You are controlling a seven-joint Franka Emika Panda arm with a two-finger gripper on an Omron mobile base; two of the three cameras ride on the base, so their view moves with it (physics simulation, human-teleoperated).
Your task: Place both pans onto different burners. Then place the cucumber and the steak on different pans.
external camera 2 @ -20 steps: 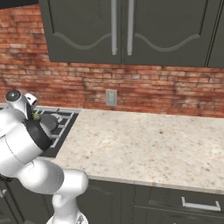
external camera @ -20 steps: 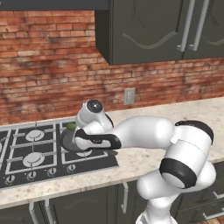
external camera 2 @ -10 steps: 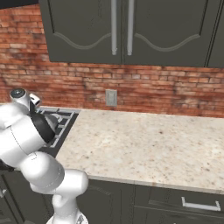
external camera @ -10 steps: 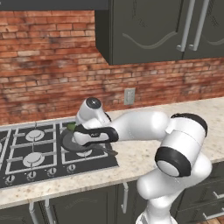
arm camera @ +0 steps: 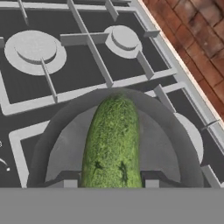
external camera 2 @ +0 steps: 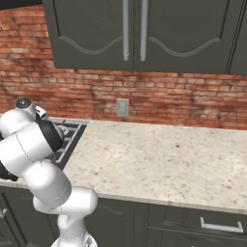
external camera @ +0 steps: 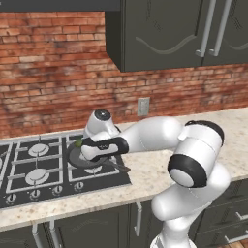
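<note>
The fingers [arm camera: 69, 183] pinch the cucumber [arm camera: 112, 144], one small tip on each side of it at the bottom of the hand view. The cucumber hangs over a pan [arm camera: 59, 144] that sits on a burner [arm camera: 190, 138] near the brick wall [arm camera: 192, 39]. From the left, the gripper [external camera: 81, 146] hovers above that pan [external camera: 80, 160] on the cooktop [external camera: 29, 186].

Cucumber [arm camera: 111, 142]: bright green, finely mottled. Pan [arm camera: 61, 144]: dark grey. Cooktop [arm camera: 65, 74]: black, with silvery-grey burners [arm camera: 35, 49]. Wall [external camera: 53, 63]: red-brown brick pattern. Counter [external camera 2: 159, 159]: speckled beige. Cabinets [external camera 2: 144, 34]: dark grey-green.
</note>
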